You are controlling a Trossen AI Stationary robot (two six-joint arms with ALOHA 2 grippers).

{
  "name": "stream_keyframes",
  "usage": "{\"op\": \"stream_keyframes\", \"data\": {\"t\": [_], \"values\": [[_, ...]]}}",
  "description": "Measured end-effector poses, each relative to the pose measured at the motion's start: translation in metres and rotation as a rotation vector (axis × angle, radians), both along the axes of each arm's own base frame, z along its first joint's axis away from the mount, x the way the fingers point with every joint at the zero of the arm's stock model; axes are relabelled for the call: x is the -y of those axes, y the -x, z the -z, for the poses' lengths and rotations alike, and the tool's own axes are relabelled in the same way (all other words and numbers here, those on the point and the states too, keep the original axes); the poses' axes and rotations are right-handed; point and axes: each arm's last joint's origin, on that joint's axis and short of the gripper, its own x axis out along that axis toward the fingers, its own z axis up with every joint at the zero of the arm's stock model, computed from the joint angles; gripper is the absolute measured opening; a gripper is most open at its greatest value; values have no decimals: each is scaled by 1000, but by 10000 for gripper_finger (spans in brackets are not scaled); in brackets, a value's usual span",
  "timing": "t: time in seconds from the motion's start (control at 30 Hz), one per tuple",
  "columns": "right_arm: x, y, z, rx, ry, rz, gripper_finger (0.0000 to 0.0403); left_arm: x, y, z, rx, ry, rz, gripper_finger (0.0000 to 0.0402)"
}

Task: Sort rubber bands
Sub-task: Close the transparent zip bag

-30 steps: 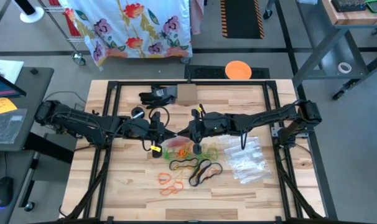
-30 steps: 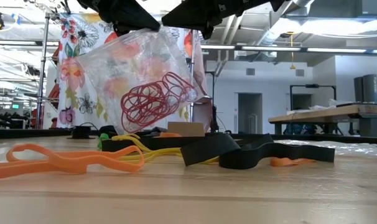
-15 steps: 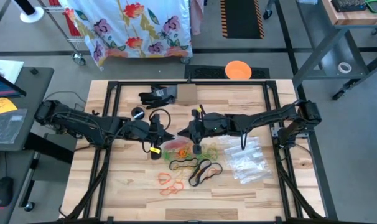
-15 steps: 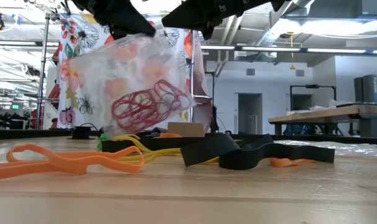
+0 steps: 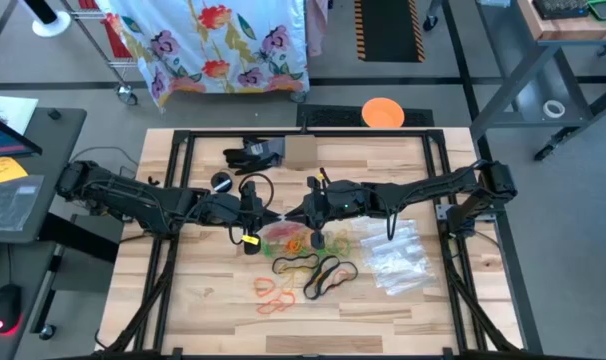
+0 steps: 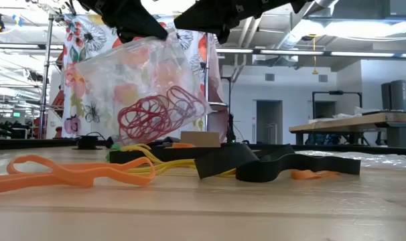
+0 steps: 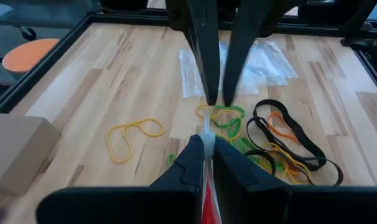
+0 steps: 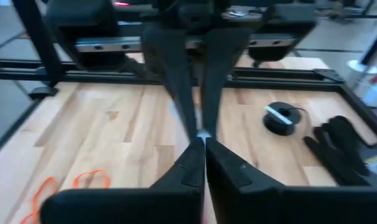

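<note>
Above the middle of the tabletop [image 5: 203,300], the left tool [image 5: 271,217] and the right tool [image 5: 294,214] meet tip to tip over a clear bag [image 6: 132,87] that hangs between them. The left tool is pinched closed on the bag's top edge; whether the right tool grips it cannot be told. Compared with a second ago, the bag has swung slightly, and the red rubber bands [image 6: 156,115] inside have slid a little toward its lower left. Loose bands lie unmoved below: orange rubber bands [image 6: 69,173] nearest, yellow rubber bands [image 7: 134,135], green rubber bands [image 7: 229,121] and black rubber bands [image 5: 328,277]. Empty spare bags [image 5: 398,255] stay beside the pile.
</note>
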Motion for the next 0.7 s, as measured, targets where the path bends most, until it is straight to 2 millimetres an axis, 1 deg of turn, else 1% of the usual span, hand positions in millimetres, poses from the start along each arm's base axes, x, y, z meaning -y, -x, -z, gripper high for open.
{"op": "stream_keyframes", "data": {"t": [0.3,0.4,0.53,0.7], "values": [[2,0,-1,9,-6,-9,145,0,0,-1,7,-5,2,9],[3,0,-1,8,0,9,178,0,0,-1,8,-5,2,9],[3,0,0,0,1,11,204,0,-1,-2,20,-11,6,9],[3,0,0,1,1,13,207,1,-3,-7,71,-22,27,9]]}}
